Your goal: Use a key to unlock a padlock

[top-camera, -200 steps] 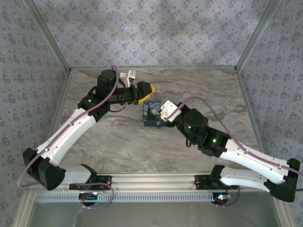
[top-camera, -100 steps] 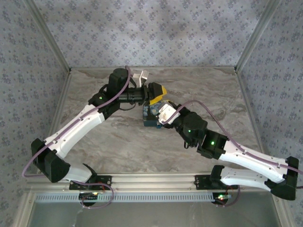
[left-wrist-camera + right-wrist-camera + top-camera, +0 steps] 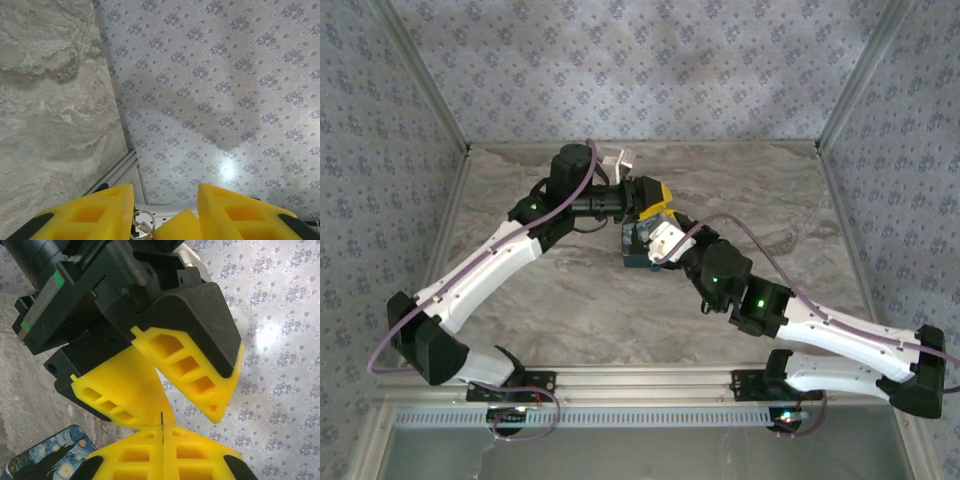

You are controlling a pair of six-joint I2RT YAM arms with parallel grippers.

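Observation:
My right gripper (image 3: 162, 432) is shut on the key (image 3: 162, 418), whose thin metal edge pokes out between the pressed yellow pads. In the left wrist view the key's ring (image 3: 142, 220) shows beside the right gripper's yellow tip (image 3: 182, 226). My left gripper (image 3: 192, 412) is open, its two fingers straddling that tip and the ring. In the top view both grippers (image 3: 658, 205) (image 3: 661, 236) meet over a blue block with a starry-night print (image 3: 636, 247) (image 3: 40, 460). I cannot tell whether that block is the padlock.
The marble tabletop (image 3: 570, 300) spreads out around the block. Patterned walls (image 3: 640, 70) close in the back and sides, with a metal frame post (image 3: 120, 172) at the corner. A white clip-like part (image 3: 617, 158) sits behind the left wrist.
The left arm swung right until its gripper reached the right gripper's tip, and its jaws have narrowed. The right gripper stayed about where it was, still shut on the key.

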